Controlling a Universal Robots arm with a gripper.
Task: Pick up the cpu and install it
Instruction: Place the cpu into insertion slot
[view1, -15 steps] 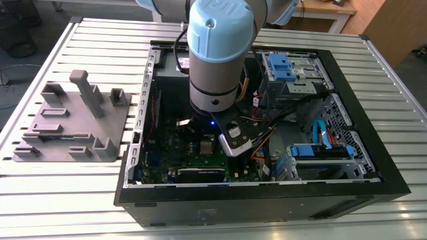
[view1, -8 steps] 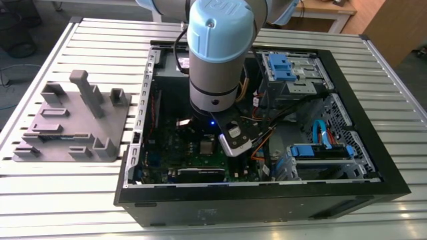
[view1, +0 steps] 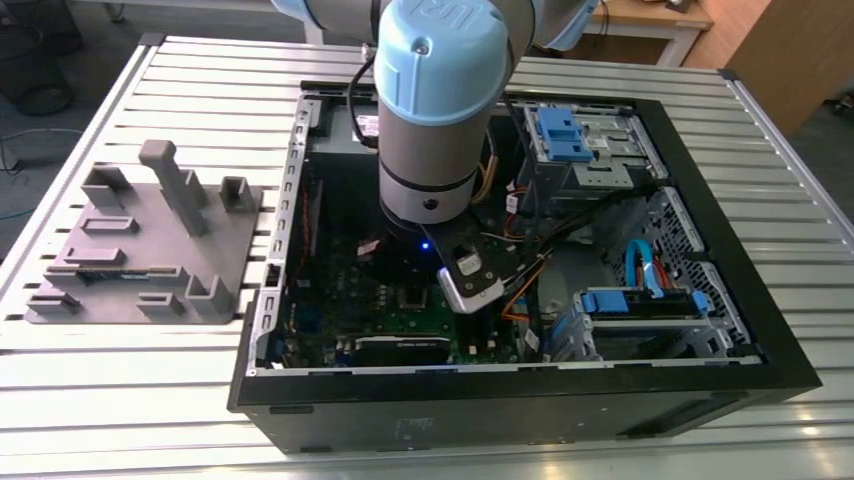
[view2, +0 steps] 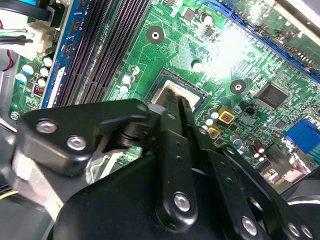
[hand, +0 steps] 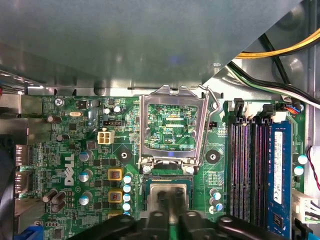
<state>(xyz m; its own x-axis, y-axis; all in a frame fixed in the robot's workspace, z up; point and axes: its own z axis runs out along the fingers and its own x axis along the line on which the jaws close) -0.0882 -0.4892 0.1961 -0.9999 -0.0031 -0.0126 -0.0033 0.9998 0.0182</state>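
I read the gripper as still closing over the cpu in its socket; chip's middle hidden, contact unclear.

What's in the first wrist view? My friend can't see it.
The slightly open black gripper is right over the silvery cpu, which lies flat on the green motherboard. The metal socket frame beside it is flipped open.
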